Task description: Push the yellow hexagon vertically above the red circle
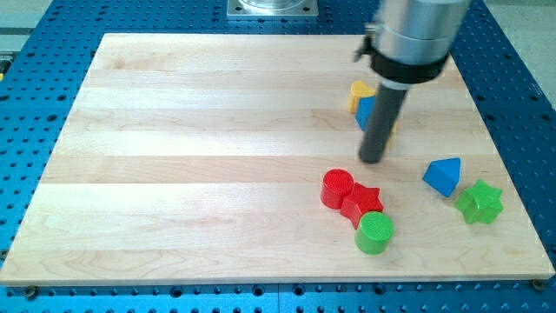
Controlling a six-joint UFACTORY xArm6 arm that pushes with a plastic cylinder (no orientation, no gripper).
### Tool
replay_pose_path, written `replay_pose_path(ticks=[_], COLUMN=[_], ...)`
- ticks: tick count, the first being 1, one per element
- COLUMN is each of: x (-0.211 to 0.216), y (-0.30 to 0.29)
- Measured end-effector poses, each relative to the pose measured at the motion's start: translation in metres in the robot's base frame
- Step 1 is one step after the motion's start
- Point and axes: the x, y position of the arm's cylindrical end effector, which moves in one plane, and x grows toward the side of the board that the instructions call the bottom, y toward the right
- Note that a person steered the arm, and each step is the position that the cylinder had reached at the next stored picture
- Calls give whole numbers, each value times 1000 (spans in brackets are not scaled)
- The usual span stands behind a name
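The yellow hexagon [360, 92] lies near the view's top right, partly hidden behind a blue block [366, 111] and my rod. The red circle [337, 188] sits lower, right of the board's centre. My tip [373, 160] rests on the board just below the yellow hexagon and blue block, and above and slightly right of the red circle, apart from it.
A red star [362, 203] touches the red circle's lower right. A green circle [374, 233] sits just below the star. A blue triangular block [443, 176] and a green star [479, 202] lie at the right. The wooden board [191, 156] ends on a blue perforated table.
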Motion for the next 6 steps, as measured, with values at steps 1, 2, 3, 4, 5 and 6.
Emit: replay_pose_path(ticks=[1, 2, 3, 4, 5, 6], x=[-11, -42, -51, -4, -3, 46], y=[69, 129, 77, 19, 12, 25])
